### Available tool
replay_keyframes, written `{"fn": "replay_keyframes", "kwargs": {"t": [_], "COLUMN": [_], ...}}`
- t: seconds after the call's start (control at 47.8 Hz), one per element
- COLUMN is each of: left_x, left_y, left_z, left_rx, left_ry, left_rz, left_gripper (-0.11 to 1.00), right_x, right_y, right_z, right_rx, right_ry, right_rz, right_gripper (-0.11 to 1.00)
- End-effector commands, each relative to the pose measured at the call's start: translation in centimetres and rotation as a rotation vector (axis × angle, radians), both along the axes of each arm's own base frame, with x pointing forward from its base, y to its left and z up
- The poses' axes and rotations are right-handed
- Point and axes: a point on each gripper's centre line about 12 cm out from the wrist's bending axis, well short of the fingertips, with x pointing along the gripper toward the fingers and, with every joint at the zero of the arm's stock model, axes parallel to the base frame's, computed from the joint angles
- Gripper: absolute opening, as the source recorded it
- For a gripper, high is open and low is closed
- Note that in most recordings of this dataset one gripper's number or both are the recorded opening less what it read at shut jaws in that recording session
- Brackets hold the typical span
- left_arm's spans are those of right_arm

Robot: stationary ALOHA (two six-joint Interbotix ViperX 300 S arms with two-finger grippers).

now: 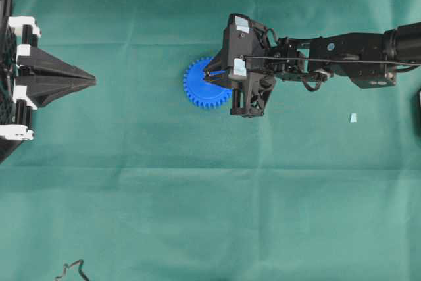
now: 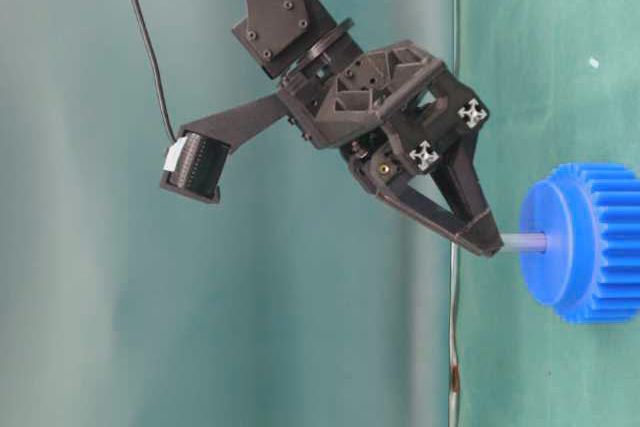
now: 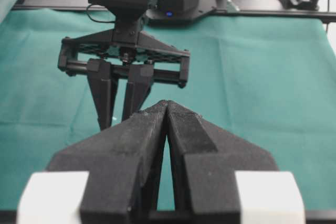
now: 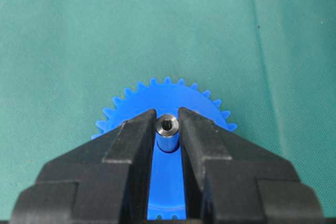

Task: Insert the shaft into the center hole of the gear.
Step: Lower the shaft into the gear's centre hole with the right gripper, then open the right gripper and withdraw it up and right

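One gear (image 4: pixel 167 100) lies on the green cloth (image 1: pixel 197 215), directly under the right gripper (image 4: pixel 167 124), whose two fingers pinch the single shaft (image 4: pixel 167 131) upright, its far end at the gear's raised face. The left gripper (image 3: pixel 167 109) sits well apart, fingers pressed together, holding nothing. One pale scrap (image 1: pixel 353 118) lies beside the right arm.

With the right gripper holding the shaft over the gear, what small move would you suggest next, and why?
Probably press the shaft a little further into the gear before letting go. The right gripper is shut on the shaft's upper end, and the table-level view shows its far end meeting the gear's raised face at the middle, with a bare length still showing. How deep it sits cannot be seen.
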Motion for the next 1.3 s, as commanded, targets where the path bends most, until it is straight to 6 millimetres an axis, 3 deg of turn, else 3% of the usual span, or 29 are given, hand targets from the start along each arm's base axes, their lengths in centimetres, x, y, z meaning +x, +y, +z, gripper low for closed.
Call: {"fn": "replay_keyframes", "kwargs": {"t": [0.0,0.418,1.108,1.171,1.275], "left_x": [0.3,0.3,0.3,0.3,0.3], "left_y": [0.0,0.0,0.0,0.0,0.0], "left_z": [0.9,0.9,0.9,0.9,0.9], "left_rx": [0.001,0.003,0.005,0.005,0.005], "left_ry": [-0.02,-0.02,-0.018,-0.018,-0.018], "left_rz": [0.0,0.0,0.0,0.0,-0.002], "left_gripper": [0.0,0.0,0.0,0.0,0.0], "right_x": [0.6,0.9,1.0,1.0,1.1], "right_y": [-0.2,-0.2,-0.2,-0.2,-0.3], "right_z": [1.7,-0.8,-0.7,-0.6,-0.5], "right_rx": [-0.007,-0.001,-0.006,-0.002,-0.002], "right_ry": [-0.052,-0.001,-0.007,-0.012,-0.023], "right_rz": [-0.003,-0.002,0.0,-0.004,-0.007], "right_gripper": [0.16,0.16,0.17,0.27,0.58]}}
